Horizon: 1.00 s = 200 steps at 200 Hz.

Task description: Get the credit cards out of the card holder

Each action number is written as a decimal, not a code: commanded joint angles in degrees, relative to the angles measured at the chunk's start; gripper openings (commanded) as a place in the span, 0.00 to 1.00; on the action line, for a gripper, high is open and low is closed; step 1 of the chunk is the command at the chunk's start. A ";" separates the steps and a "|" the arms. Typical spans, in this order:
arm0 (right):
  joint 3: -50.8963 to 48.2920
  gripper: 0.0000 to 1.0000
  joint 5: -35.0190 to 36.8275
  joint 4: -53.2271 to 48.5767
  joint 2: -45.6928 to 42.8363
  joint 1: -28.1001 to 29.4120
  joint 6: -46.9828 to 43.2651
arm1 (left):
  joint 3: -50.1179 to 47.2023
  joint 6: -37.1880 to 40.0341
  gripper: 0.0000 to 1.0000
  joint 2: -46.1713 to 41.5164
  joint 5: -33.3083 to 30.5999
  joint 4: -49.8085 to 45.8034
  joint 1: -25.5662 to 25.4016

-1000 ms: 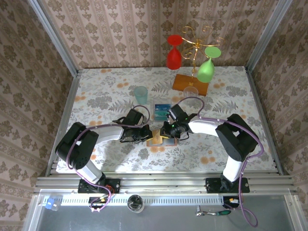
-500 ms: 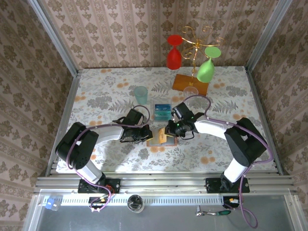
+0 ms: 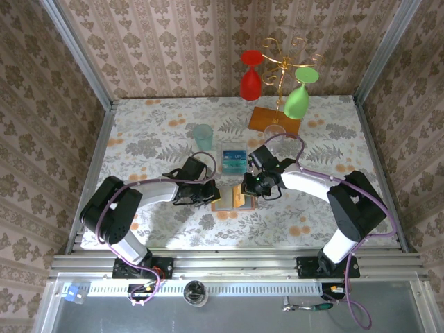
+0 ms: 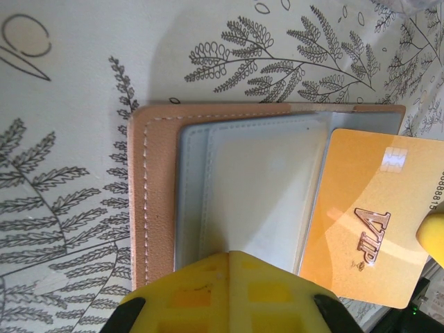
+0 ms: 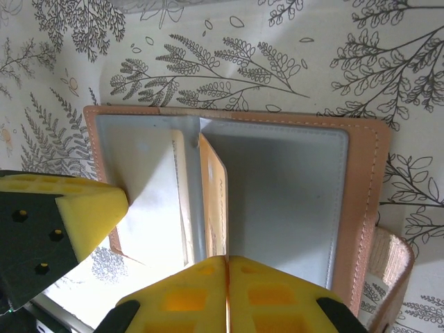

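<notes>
Card holder (image 4: 158, 208) open flat on the counter (image 3: 159, 125) between both arms, left tool (image 4: 229, 295) closed, tips resting on its grey pocket (image 4: 257, 194), right tool (image 5: 227, 295) clamped on orange credit card (image 4: 357, 222), card partly out of pocket

The orange card (image 4: 361, 222), sticking out past the right edge of the card holder (image 4: 156, 208) in the left wrist view, carries raised letters reading "VIP". Beyond them, at the card's far right edge away from the holder, runs a line of small digits, cut off by the picture edge and not surely readable.
</notes>
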 commanded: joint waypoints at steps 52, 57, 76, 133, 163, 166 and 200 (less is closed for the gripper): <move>2.95 0.08 2.07 -2.88 1.14 1.71 -0.48 | 0.25 1.08 0.00 0.72 -0.15 -2.05 -0.16; 3.01 0.09 2.07 -2.82 1.27 1.85 -0.31 | 0.25 1.10 0.00 0.72 -0.04 -2.03 -0.16; 3.53 0.10 2.20 -2.65 1.87 2.16 0.21 | 0.21 1.20 0.00 0.85 0.06 -1.85 -0.14; 3.99 0.15 2.15 -3.05 2.12 2.95 0.97 | -0.09 1.24 0.00 1.22 0.47 -1.09 0.10; 3.67 0.15 2.42 -3.37 1.73 3.30 1.45 | -0.21 1.36 0.00 1.30 0.68 -0.80 0.32; 3.67 0.15 2.42 -3.43 1.76 3.31 1.46 | -0.19 1.36 0.00 1.32 0.68 -0.81 0.29; 3.81 0.14 2.71 -4.42 1.63 3.66 1.81 | -0.62 1.28 0.00 1.25 1.01 -0.34 0.37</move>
